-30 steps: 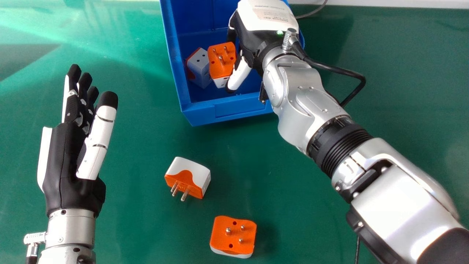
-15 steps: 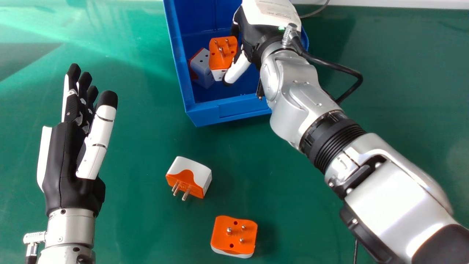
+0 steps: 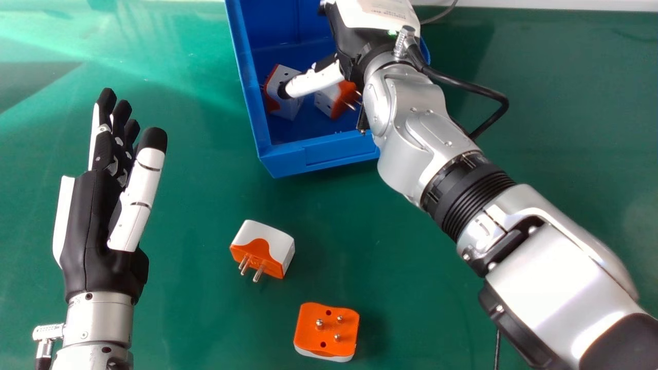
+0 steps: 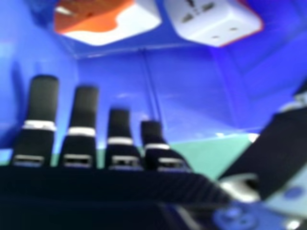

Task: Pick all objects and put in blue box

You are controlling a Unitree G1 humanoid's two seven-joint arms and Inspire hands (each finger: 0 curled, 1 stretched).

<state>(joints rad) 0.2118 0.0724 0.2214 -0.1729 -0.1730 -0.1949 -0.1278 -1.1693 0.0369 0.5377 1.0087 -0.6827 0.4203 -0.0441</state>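
Observation:
In the head view my right hand [image 3: 354, 43] is over the blue box [image 3: 318, 156], its thumb stretched out and nothing held. Inside the box are two orange-and-white adapters: one [image 3: 288, 105] partly behind the thumb, another [image 3: 329, 97] lying on its side below the hand. The right hand view shows my right hand [image 4: 84, 143] with straight fingers, and both adapters, one [image 4: 108, 21] with its orange face and one [image 4: 213, 21] mostly white. On the table lie a white-and-orange adapter [image 3: 272, 244] and another [image 3: 327, 329] with pins up. My left hand [image 3: 97, 216] is open at the left.
Green table surface [image 3: 195, 318] surrounds the box and the loose adapters. The silver right forearm [image 3: 560, 288] crosses the right side of the head view. A cable [image 3: 439, 18] lies behind the box near the table's far edge.
My right hand has let go of the adapter, which dropped onto its side in the box; the thumb has swung outward. The left hand and the adapters on the table have stayed in place.

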